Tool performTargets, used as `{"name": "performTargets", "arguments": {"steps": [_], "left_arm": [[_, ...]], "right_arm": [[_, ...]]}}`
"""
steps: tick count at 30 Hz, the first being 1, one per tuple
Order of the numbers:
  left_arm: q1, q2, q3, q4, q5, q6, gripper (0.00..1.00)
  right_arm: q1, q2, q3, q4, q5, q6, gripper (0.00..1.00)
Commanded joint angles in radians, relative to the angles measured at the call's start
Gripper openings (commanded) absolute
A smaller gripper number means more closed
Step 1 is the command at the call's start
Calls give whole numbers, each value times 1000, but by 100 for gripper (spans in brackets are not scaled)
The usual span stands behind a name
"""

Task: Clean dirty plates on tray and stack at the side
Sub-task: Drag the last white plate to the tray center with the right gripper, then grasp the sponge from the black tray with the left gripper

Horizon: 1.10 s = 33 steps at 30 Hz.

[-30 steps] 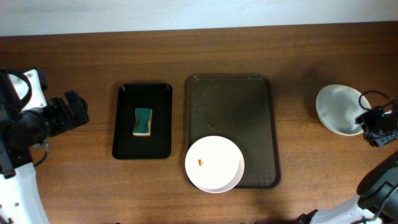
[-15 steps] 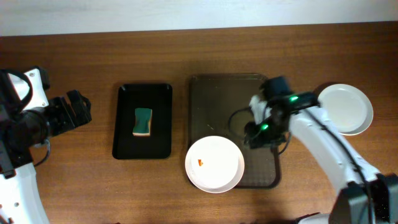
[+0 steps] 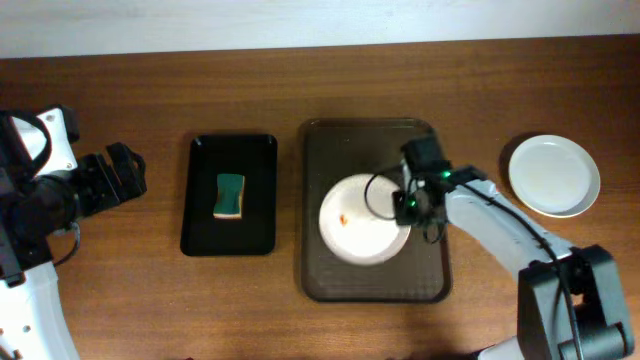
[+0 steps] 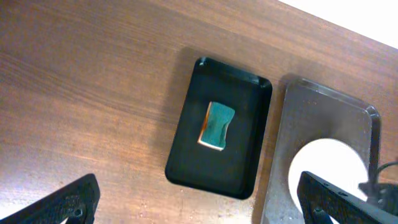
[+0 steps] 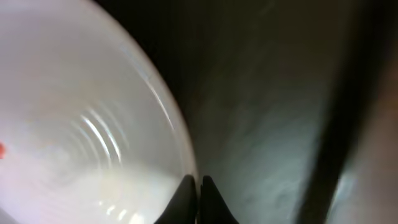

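Brown wooden table (image 3: 500,80) is seen from overhead, with a pale wall strip along the far edge. Near the middle of it the brown tray (image 3: 370,140) is laid, and one dirty plate (image 3: 355,240) is found inside it, roughly at its centre, with an orange-red smear (image 3: 345,219) left of the plate's middle. The plate's right rim is met by the right gripper (image 3: 402,208); in the right wrist view its jaws are drawn almost together and rest against that thin rim. The left gripper (image 3: 130,172) is held well apart at the table's left edge, jaws spread wide and empty. A sponge (image 3: 230,196) is kept in the black tray (image 3: 200,160), just left of the brown one. White plates (image 3: 553,176) are set at the table's right side; their number cannot be told.

Trouble is judged most likely from a narrow pinch. A smooth plate held at one edge may be tilted by its own weight and slipped from the jaws, or knocked against the tray's raised rim when lifted. The smear is not yet wiped, so the white plates at the side could be soiled if this one were carried there first.
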Motion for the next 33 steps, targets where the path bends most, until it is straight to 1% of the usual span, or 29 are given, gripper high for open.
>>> {"name": "performTargets", "arguments": {"steps": [1, 2, 3, 4, 6, 7, 8, 9, 10, 13, 14, 17, 19, 20, 21, 23, 25, 26, 27, 28, 29, 31, 32, 33], "left_arm": [[2, -3, 8, 6, 14, 8, 100], [2, -3, 8, 6, 14, 8, 100], [2, -3, 8, 6, 14, 8, 100], [2, -3, 8, 6, 14, 8, 100], [2, -3, 8, 5, 18, 8, 100], [1, -2, 8, 5, 41, 8, 100], [1, -1, 7, 5, 62, 9, 100], [-3, 2, 4, 5, 67, 9, 100], [-13, 8, 2, 2, 67, 10, 100], [-74, 33, -34, -1, 65, 39, 100], [-103, 50, -59, 2, 60, 39, 96], [-154, 107, -119, 34, 21, 39, 84], [-204, 151, -220, 124, 20, 39, 65], [-228, 174, -277, 179, 10, 39, 59], [-256, 205, -349, 246, -23, 38, 55], [-294, 278, -465, 388, -51, 39, 53], [-316, 351, -528, 512, -92, 39, 50], [-327, 400, -553, 573, -121, 39, 52], [-335, 448, -571, 633, -114, 39, 54], [-344, 492, -576, 676, -116, 39, 53], [-358, 550, -576, 733, -115, 39, 40], [-386, 626, -576, 791, -116, 39, 25], [-416, 695, -576, 808, -119, 41, 0], [-424, 711, -576, 806, -119, 42, 0]], "right_arm": [[-52, 21, 14, 78, 55, 5, 4], [-50, 26, 14, 80, 41, 5, 4], [-50, 27, 14, 71, 37, 5, 10], [-50, 26, 14, 58, 36, 5, 37], [-52, 24, 14, 27, 37, 5, 47], [-59, 25, 14, 29, 37, 5, 48], [-65, 26, 14, 38, 37, 5, 47], [-72, 33, 14, 44, 37, 5, 38], [-72, 53, 14, 45, 34, 5, 32], [-72, 137, 14, 76, -20, 5, 25], [-70, 164, 14, 93, -45, 5, 15], [-71, 164, 17, 98, -42, 5, 4], [-71, 163, 18, 97, -42, 5, 4], [-71, 163, 18, 97, -42, 5, 4], [-71, 163, 18, 97, -42, 5, 4], [-71, 163, 18, 95, -42, 5, 4], [-71, 163, 18, 92, -42, 5, 4], [-71, 163, 18, 89, -42, 5, 4], [-70, 163, 18, 88, -43, 5, 4], [-71, 163, 18, 88, -43, 5, 4], [-70, 163, 18, 87, -43, 5, 4], [-70, 163, 18, 88, -43, 5, 4], [-70, 163, 18, 85, -47, 6, 4], [-70, 163, 18, 84, -47, 8, 4]]}}
